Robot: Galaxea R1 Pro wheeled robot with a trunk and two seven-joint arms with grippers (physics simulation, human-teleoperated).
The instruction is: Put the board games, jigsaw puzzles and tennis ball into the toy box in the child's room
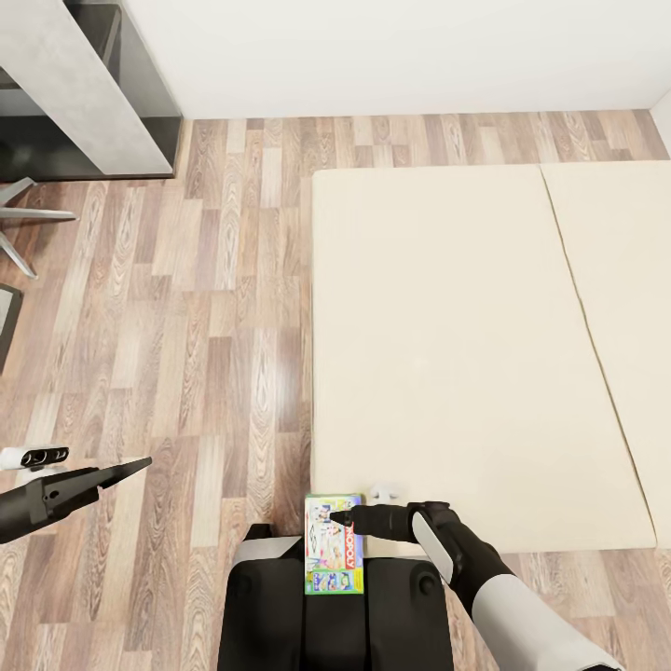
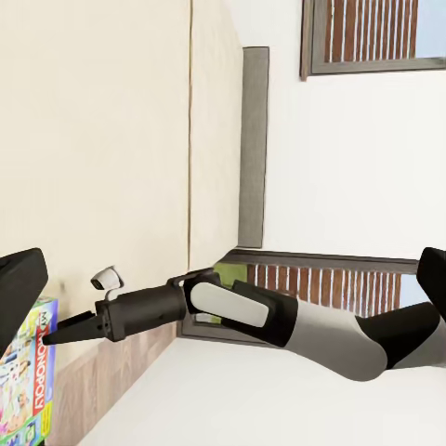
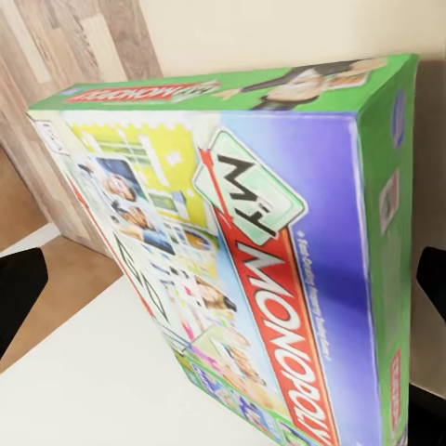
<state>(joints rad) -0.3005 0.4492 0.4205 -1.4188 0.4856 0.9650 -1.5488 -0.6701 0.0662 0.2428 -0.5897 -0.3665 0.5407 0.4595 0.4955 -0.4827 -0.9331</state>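
Note:
A green-edged "My Monopoly" board game [image 1: 333, 559] lies flat at the bed's [image 1: 447, 326] near left corner, reaching out over my dark trunk. My right gripper [image 1: 343, 515] points at its far end, fingertips touching or just over the cover. Up close the board game [image 3: 251, 260] sits between the two spread fingers [image 3: 19, 297], so this gripper is open. From the left wrist view the right gripper [image 2: 51, 336] meets the box [image 2: 28, 381] edge. My left gripper [image 1: 121, 471] hangs open over the floor, far left of the box. A shelved cabinet shows at top left.
Wood plank floor [image 1: 214, 308] runs between the shelved cabinet and the bed. Chair legs [image 1: 23, 219] poke in at the left edge. A white wall stands behind the bed. The grey headboard [image 2: 253, 139] and a grey-framed window [image 2: 372, 32] appear in the left wrist view.

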